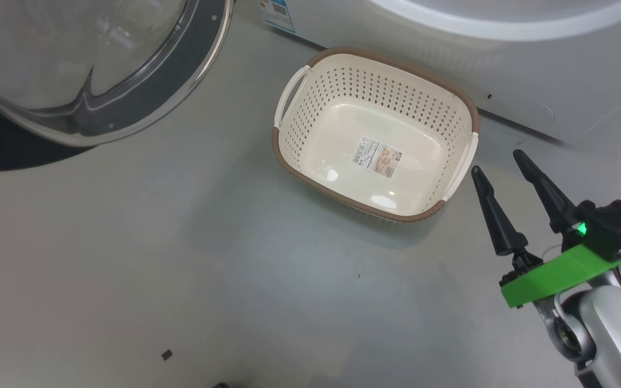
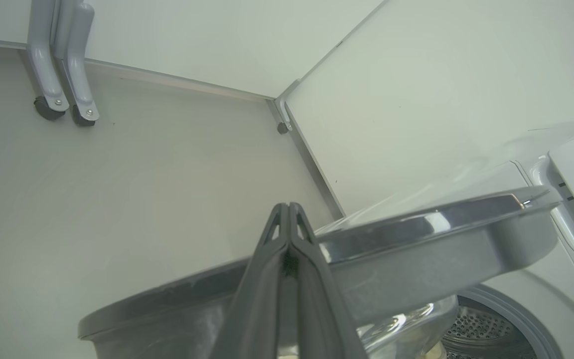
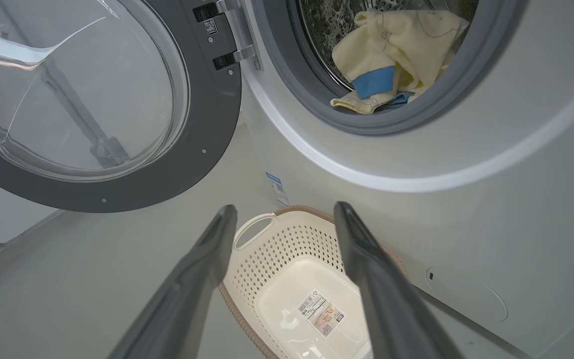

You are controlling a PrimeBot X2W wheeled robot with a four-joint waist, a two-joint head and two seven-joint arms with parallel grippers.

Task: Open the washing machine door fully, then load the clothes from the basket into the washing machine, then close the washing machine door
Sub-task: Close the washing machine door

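Observation:
The washing machine door stands swung open to the left, its glass bowl bulging at the head view's upper left. Pale yellow clothes with blue trim lie inside the washing machine drum. The basket sits on the floor in front of the machine, with just a label sticker on its bottom. My right gripper hovers open right of the basket, and in the right wrist view this gripper points at the basket. My left gripper is shut with nothing in it, close against the door's grey rim; contact is unclear.
Grey floor spreads left of and in front of the basket, with a small dark fleck near the bottom. A blue label sticker marks the machine's lower front. Beyond the door stand white wall panels and three grey caster legs.

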